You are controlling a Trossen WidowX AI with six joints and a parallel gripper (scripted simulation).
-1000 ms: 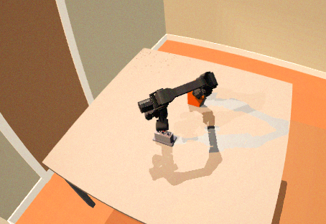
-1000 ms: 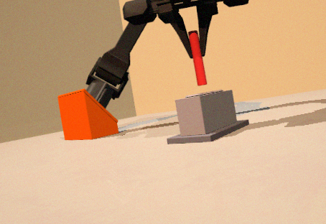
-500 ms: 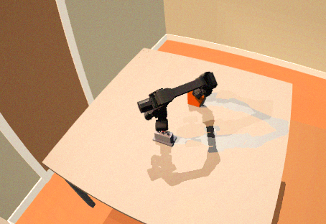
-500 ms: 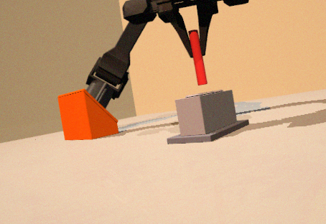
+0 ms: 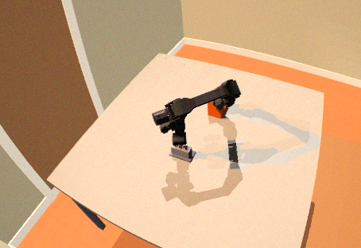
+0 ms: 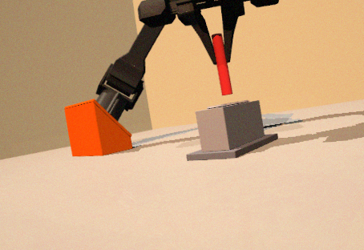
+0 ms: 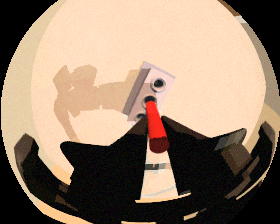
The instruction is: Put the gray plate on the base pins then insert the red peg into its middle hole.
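My gripper (image 6: 222, 62) (image 7: 154, 120) is shut on the red peg (image 6: 224, 78) (image 7: 156, 125) near its middle. The peg points down, and its lower end hangs a small gap above the gray block, with no contact. In the wrist view the lower end overlaps the middle one of three ringed holes. The gray block (image 5: 180, 151) (image 6: 212, 128) sits level on a wider, thin foot (image 6: 256, 145). I cannot clearly tell where the plate ends and the base begins. The fingers and peg partly hide the holes nearest to me.
An orange wedge-shaped block (image 5: 215, 110) (image 6: 83, 131) stands on the table (image 5: 119, 137) close by the arm's foot. The arm reaches over from there to the gray block. Shadows of the arm fall across the table.
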